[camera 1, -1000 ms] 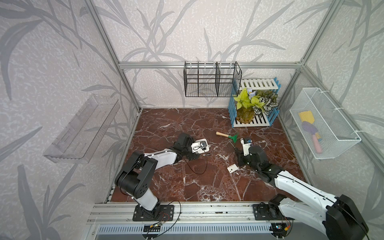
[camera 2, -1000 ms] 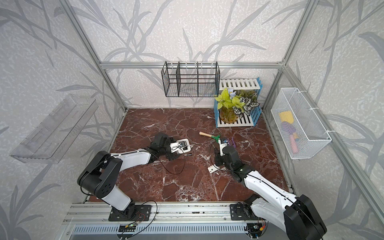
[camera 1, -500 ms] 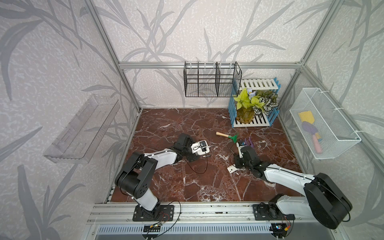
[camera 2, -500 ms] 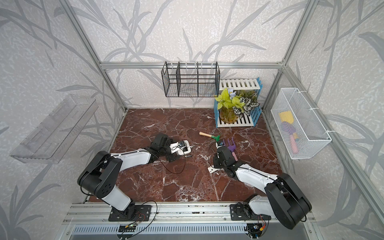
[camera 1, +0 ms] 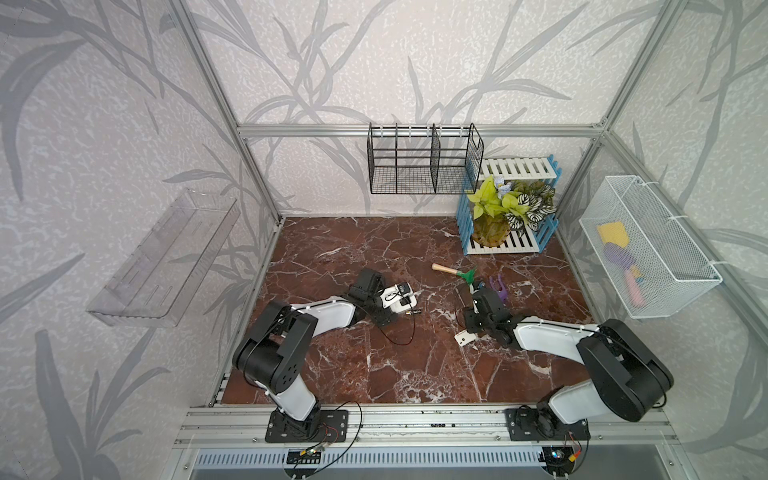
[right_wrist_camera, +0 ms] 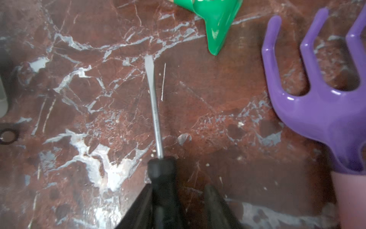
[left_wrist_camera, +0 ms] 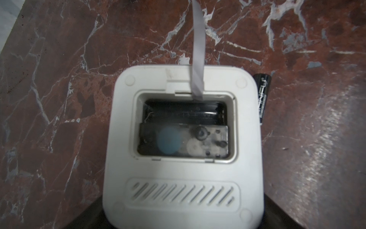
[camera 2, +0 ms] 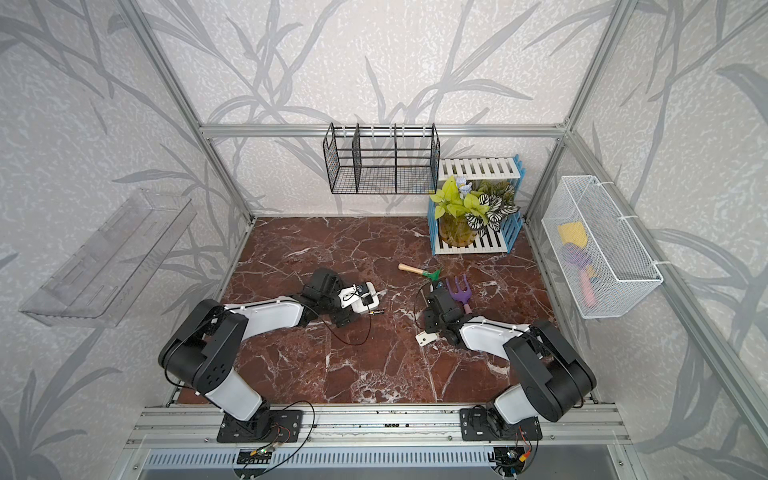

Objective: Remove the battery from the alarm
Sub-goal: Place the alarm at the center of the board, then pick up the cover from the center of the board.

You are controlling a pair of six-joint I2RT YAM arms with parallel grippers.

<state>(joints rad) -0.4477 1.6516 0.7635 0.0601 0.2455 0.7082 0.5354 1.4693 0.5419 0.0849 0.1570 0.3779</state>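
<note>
L wrist view: L fingers [left_wrist_camera: 89,218] flank alarm [left_wrist_camera: 184,178] at frame bottom; I can't tell if clamped; alarm lies back-up; battery [left_wrist_camera: 262,99] on surface [left_wrist_camera: 59,79], just beside alarm's edge, right of centre; R fingers [right_wrist_camera: 217,208] released, screwdriver [right_wrist_camera: 156,119] against one finger.

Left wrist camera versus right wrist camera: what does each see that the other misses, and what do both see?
Only the left wrist view shows the open recess in the upturned back of the white square alarm clock. Only the right wrist view shows the flat-blade metal screwdriver, the green plastic tool tip and the purple plastic rake. Both show the red-brown marble tabletop, the alarm's edge and at least part of the black cylindrical battery lying beside it.
</note>
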